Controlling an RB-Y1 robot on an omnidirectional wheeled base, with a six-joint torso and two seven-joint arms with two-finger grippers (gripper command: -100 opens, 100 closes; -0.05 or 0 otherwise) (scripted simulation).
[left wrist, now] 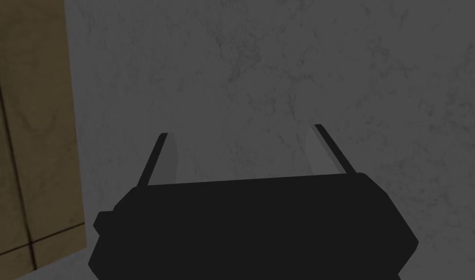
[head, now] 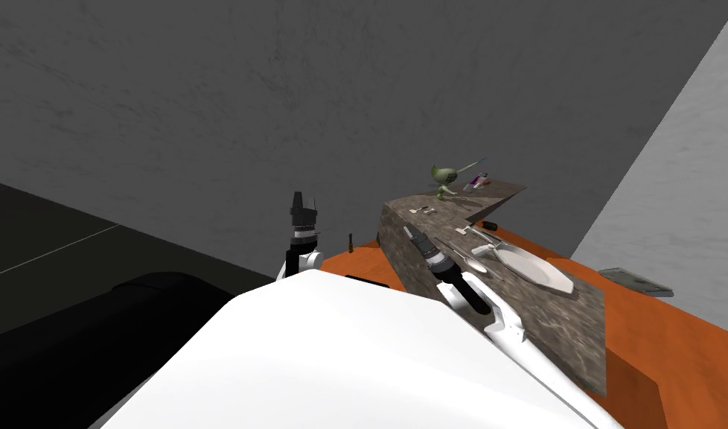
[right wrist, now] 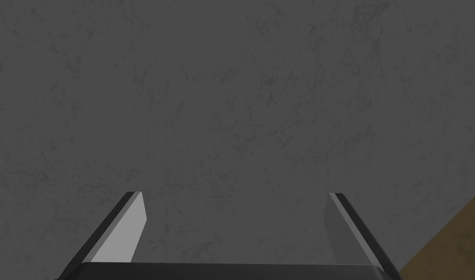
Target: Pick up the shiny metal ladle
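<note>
This looks like a home kitchen. A mottled stone counter [head: 571, 328] on an orange base [head: 653, 350] carries a white dish [head: 534, 268], a metal ladle [head: 476, 264] and small utensils [head: 428, 211]. Grey walls [head: 281, 112] stand behind it.

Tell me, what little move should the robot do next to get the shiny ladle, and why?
Probably tip the right gripper down toward the mottled grey stone counter. Its open fingers face a plain grey wall, while the small silvery metal ladle lies on the counter, between the right forearm and the round white plate.
</note>
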